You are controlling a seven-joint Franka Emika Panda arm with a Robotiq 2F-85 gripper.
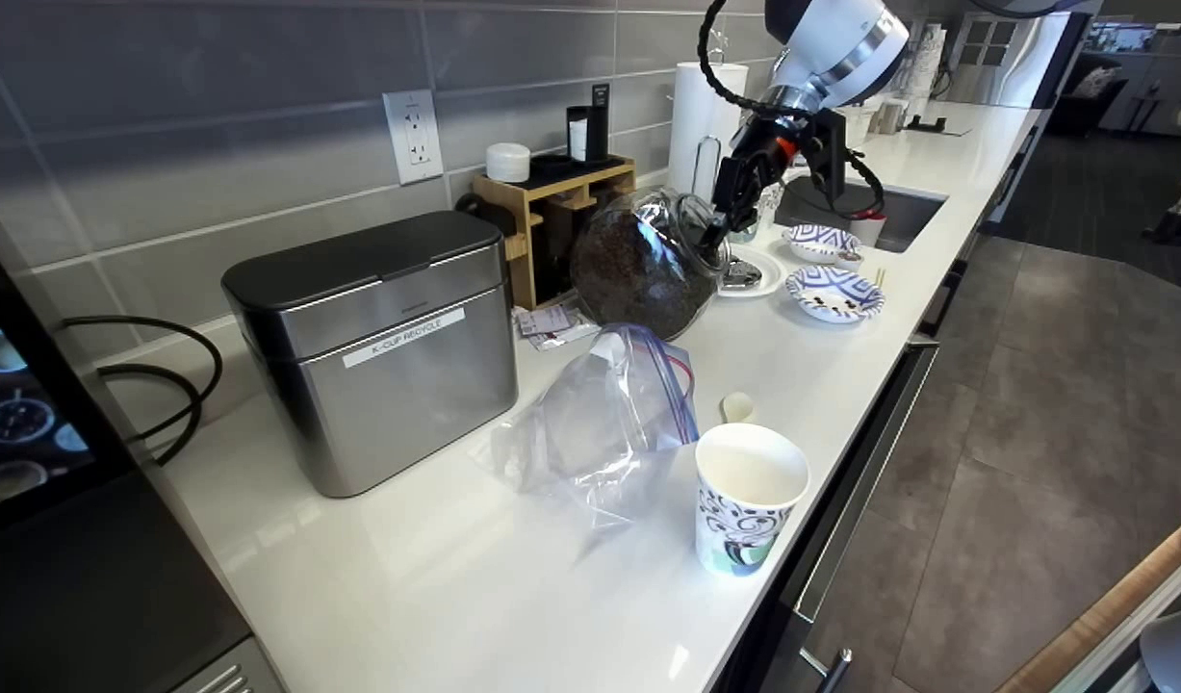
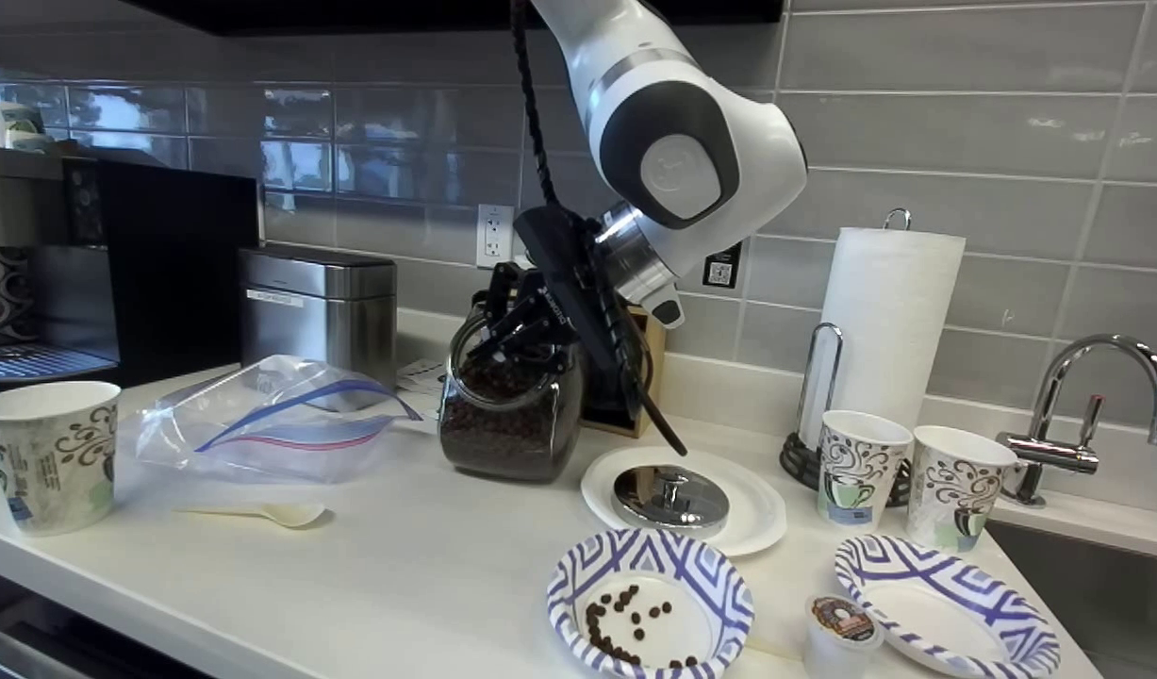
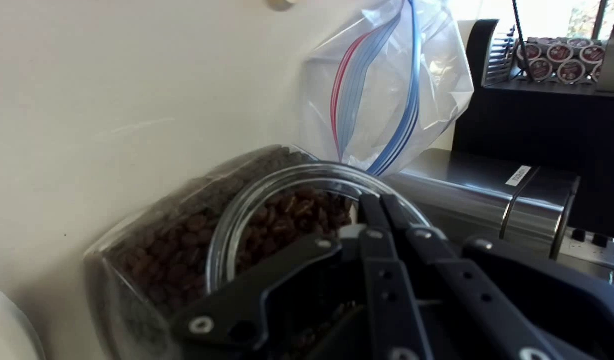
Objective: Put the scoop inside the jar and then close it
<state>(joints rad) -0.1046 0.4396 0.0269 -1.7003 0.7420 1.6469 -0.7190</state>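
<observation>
Glossy grey wall tiles [image 2: 965,123] back the scene, and a long white worktop [image 2: 399,585] runs before them. Far left in an exterior view I have the boxy steel bin with a black top [image 2: 309,335]. To its right the large clear glass jar with a slanted round mouth [image 2: 512,453] stands uncovered, with a clear plastic zip bag [image 2: 257,415] to its left. My black claw [image 3: 380,200] is clenched at the jar's mouth, nothing I can make out in its grip. Right of the jar sits a white plate [image 2: 759,514], bearing the round chrome lid with a knob [image 2: 672,509]. Near left on the worktop lies a cream plastic spoon [image 2: 286,514], the only scoop-like thing I can pick out; whether a scoop rests among the dark brown beans [image 3: 291,215] inside the jar, I cannot tell. I'd judge the scoop step unconfirmed, and closing plainly left to do.
</observation>
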